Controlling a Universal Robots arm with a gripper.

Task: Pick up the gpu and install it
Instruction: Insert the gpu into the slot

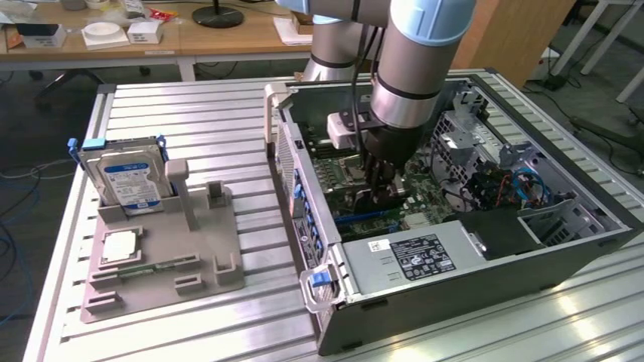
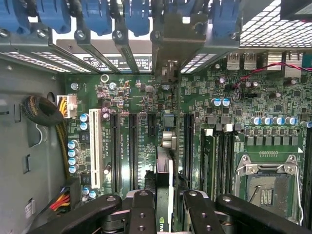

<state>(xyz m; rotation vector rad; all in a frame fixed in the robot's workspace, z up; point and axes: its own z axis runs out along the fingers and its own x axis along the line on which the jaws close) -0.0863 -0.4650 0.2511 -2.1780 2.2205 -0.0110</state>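
Note:
My gripper (image 1: 378,197) reaches down into the open computer case (image 1: 453,302), low over the green motherboard (image 1: 337,162). It is shut on the gpu (image 1: 360,200), a thin dark card held on edge. In the wrist view the gpu (image 2: 164,170) runs edge-on between the two black fingers (image 2: 142,209). Its pale metal end strip (image 2: 168,46) stands against the row of rear slot openings. The card sits in line with the long black expansion slots (image 2: 132,146) on the motherboard (image 2: 229,92). I cannot tell whether its lower edge touches a slot.
A grey holder (image 1: 161,256) on the slatted table carries a silver hard drive (image 1: 126,177), a processor chip (image 1: 119,247) and a green memory stick (image 1: 156,265). Inside the case are the power supply (image 1: 418,256), drive cage (image 1: 473,139), blue slot clips (image 2: 97,19) and an empty processor socket (image 2: 265,187).

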